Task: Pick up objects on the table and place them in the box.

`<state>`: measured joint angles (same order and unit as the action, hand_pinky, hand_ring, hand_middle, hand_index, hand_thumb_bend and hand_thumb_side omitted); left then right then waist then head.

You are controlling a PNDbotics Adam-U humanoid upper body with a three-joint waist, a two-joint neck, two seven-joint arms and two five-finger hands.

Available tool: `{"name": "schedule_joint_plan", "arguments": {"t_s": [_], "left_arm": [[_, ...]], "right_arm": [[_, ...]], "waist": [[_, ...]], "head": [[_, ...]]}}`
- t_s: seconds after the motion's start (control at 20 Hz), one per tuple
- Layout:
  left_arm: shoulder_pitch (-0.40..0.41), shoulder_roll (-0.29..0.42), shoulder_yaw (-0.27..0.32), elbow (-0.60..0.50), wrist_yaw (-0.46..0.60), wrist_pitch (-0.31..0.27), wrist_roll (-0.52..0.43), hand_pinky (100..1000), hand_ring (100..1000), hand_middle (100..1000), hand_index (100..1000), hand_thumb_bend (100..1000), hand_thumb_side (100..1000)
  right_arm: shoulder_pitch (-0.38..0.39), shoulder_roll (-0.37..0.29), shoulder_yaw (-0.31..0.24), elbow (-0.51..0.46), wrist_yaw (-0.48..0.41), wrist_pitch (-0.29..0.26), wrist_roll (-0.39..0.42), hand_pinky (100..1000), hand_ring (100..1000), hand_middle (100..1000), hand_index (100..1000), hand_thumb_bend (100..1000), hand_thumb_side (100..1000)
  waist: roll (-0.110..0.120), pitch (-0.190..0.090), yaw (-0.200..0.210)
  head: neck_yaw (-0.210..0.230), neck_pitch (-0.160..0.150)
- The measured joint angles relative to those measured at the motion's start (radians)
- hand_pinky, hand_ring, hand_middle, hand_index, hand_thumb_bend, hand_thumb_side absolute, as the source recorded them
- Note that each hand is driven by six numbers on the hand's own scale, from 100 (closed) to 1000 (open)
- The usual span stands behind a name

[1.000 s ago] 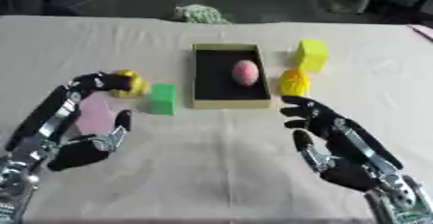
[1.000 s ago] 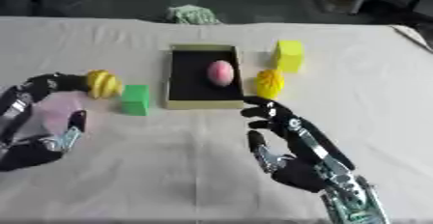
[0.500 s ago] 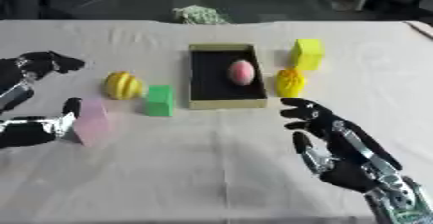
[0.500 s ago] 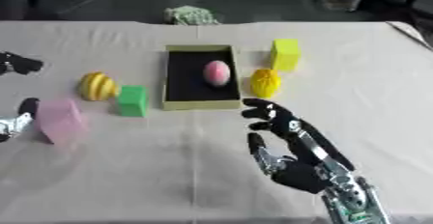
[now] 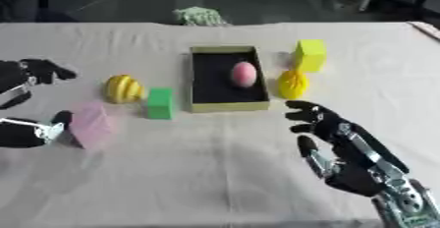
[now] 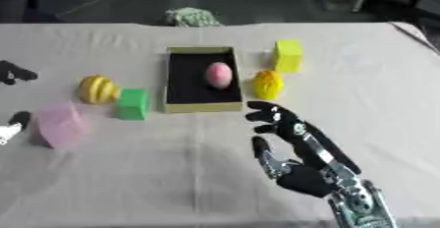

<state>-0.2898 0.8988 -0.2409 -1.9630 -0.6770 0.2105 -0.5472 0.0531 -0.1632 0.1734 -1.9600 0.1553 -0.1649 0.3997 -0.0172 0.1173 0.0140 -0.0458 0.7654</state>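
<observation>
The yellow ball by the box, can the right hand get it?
Probably yes. The right hand is open just in front of the yellow ball, with only bare cloth between them. The box sits beside the ball, not in the way.

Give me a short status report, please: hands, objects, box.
Both hands open, holding nothing: left hand beside pink block, right hand raised. Pink ball inside box. Five other objects outside.

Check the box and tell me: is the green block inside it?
No, the green block stands on the table just left of the box, which holds only a pink round thing.
</observation>
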Motion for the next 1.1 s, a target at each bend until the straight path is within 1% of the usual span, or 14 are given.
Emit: {"name": "schedule_joint_plan", "arguments": {"t_s": [0.2, 0.4, 0.6, 0.85, 1.1], "left_arm": [[-0.066, -0.005, -0.062, 0.081, -0.041, 0.036, -0.053, 837, 803, 830, 924, 326, 558], [-0.111, -0.041, -0.082, 0.178, -0.089, 0.042, -0.104, 837, 803, 830, 925, 327, 574], [-0.136, -0.075, -0.091, 0.278, -0.117, 0.022, -0.112, 836, 802, 829, 925, 321, 605], [-0.157, -0.106, -0.101, 0.395, -0.126, -0.023, -0.081, 835, 801, 827, 926, 305, 650], [-0.170, -0.126, -0.106, 0.459, -0.129, -0.052, -0.055, 834, 799, 822, 925, 298, 655]], "right_arm": [[0.000, 0.000, 0.000, 0.000, 0.000, -0.002, 0.005, 828, 907, 930, 828, 100, 418], [0.000, 0.000, 0.000, 0.000, -0.001, -0.001, 0.007, 828, 906, 930, 828, 100, 418], [0.000, 0.000, 0.001, 0.000, -0.001, 0.000, 0.008, 828, 906, 930, 828, 100, 418], [0.001, 0.000, 0.001, 0.000, -0.003, 0.001, 0.010, 829, 906, 930, 828, 100, 417], [0.001, 0.000, 0.002, 0.000, -0.005, 0.000, 0.011, 829, 906, 931, 828, 100, 417]], "waist": [[0.000, 0.000, 0.000], [-0.001, 0.000, 0.000], [-0.003, 0.000, -0.001], [-0.003, 0.000, -0.001], [-0.004, 0.000, -0.002]], "head": [[0.001, 0.000], [0.001, 0.000], [0.001, 0.000], [0.002, 0.000], [0.004, 0.000]]}}
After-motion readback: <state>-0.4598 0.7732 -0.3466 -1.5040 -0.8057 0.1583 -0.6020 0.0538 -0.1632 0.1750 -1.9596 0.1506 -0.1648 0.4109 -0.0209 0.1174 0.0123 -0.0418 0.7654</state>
